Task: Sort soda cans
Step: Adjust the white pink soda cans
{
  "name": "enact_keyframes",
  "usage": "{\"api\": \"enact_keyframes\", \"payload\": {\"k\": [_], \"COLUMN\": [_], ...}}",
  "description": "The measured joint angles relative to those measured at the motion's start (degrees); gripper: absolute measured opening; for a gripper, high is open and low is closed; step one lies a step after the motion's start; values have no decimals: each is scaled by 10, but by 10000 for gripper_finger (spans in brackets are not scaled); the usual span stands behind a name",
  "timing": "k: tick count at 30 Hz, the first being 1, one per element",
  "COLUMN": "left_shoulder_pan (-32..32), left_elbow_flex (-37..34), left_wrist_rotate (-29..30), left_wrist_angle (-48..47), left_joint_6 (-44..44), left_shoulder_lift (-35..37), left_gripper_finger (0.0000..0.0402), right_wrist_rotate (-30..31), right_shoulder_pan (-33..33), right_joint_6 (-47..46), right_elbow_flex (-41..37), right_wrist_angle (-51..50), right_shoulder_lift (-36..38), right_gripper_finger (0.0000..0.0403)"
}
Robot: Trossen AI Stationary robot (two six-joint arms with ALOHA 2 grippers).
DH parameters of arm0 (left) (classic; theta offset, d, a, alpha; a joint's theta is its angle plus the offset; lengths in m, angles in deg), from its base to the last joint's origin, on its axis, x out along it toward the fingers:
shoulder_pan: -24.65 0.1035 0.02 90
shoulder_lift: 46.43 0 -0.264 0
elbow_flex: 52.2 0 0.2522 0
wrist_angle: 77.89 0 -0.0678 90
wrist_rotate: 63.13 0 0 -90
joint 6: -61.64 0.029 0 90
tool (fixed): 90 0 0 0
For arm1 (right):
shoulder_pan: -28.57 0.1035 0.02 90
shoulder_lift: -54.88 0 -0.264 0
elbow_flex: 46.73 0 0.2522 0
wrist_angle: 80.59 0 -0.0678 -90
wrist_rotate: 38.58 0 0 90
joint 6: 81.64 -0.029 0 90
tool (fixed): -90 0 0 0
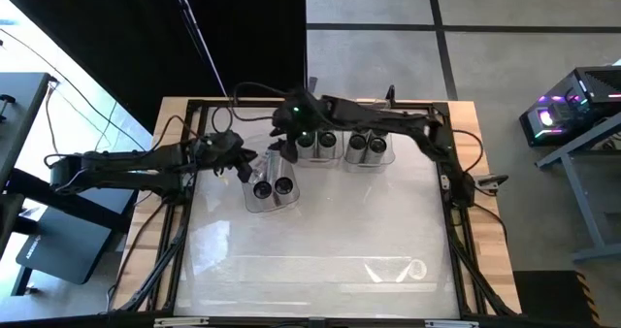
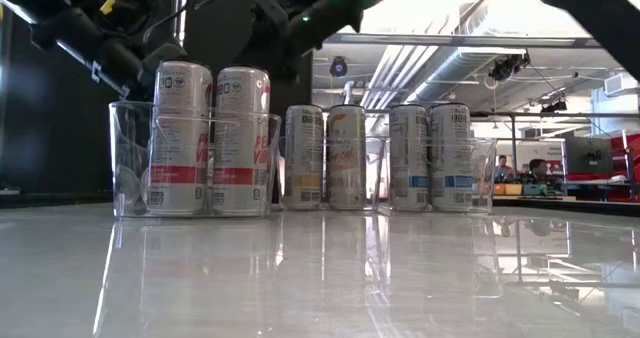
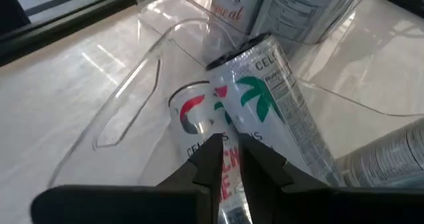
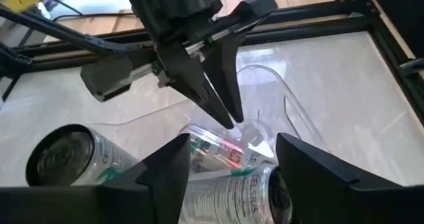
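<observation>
Three clear bins stand in a row at the table's far side. The left bin [image 1: 247, 204] holds two upright cans in front, also seen in the low view, and two leaning behind them, one with a red mark [image 3: 192, 114] and one with a green palm mark [image 3: 255, 95]. My left gripper [image 1: 252, 167] [image 3: 228, 161] is shut and points down over the red-marked can. My right gripper [image 1: 282, 153] [image 4: 228, 168] is open above the same bin. Its fingers hang above the can tops without touching them. My left gripper has its shut fingertips [image 4: 230, 120] close above the left bin's cans, slanting down from the table's left. Whether they touch a can I cannot tell.
The middle bin holds two cans [image 1: 318, 141] [image 2: 322, 158] and the right bin two more [image 1: 367, 146] [image 2: 430, 158]. A clear plastic piece [image 1: 398, 270] lies near the table's near edge. Black frame rails [image 1: 456, 212] run round the table. People sit in the room beyond [image 2: 500, 168].
</observation>
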Motion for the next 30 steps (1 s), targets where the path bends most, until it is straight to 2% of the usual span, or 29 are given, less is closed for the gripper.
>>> {"api": "enact_keyframes", "payload": {"k": [5,11,16,24,30], "left_shoulder_pan": [5,5,5,5,-1], "left_elbow_flex": [0,33,67,67,67], "left_wrist_rotate": [11,23,60,84,85], "left_wrist_angle": [1,-17,-76,-136,-140], "left_joint_6": [9,9,33,38,38], "left_shoulder_lift": [1,17,44,59,59], "left_gripper_finger": [33,32,32,32,32], "right_wrist_rotate": [-24,-31,-39,-71,-159], "right_shoulder_pan": [-16,-27,-30,-27,-23], "right_joint_6": [25,30,39,41,34], "right_elbow_flex": [139,219,199,195,195], "right_wrist_angle": [-126,-211,-218,-225,-226], "right_shoulder_lift": [-74,-146,-151,-151,-151], "right_gripper_finger": [244,277,278,278,278]}}
